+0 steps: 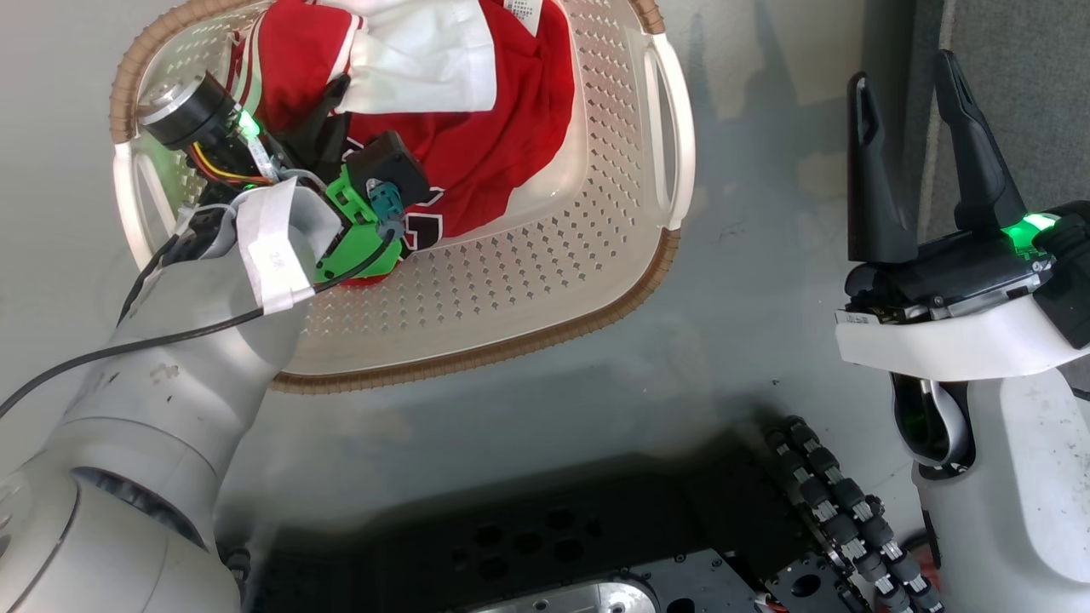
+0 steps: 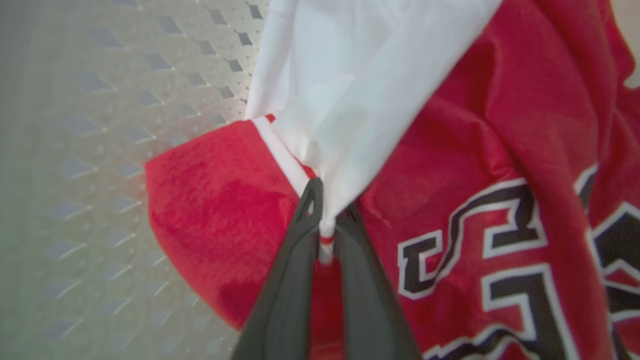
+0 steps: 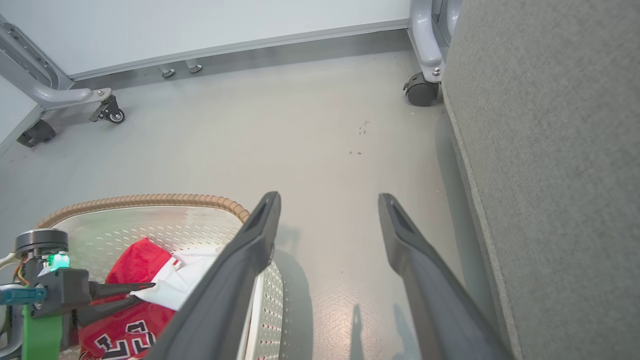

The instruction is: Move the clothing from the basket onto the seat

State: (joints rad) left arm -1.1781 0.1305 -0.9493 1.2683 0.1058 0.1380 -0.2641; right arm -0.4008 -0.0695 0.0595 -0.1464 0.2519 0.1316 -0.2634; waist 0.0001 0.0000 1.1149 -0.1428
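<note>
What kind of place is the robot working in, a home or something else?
Probably a lab or test room, not a home: a bare grey floor, white panels on metal frames with castors, and a laundry basket set on the floor beside a grey seat.

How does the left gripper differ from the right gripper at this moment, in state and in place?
The left gripper has its jaws shut on the red and white clothing; the right gripper has open jaws that hold nothing. The left gripper reaches into the basket; the right gripper is over the floor beside the grey seat. Both have two long dark jaws.
</note>
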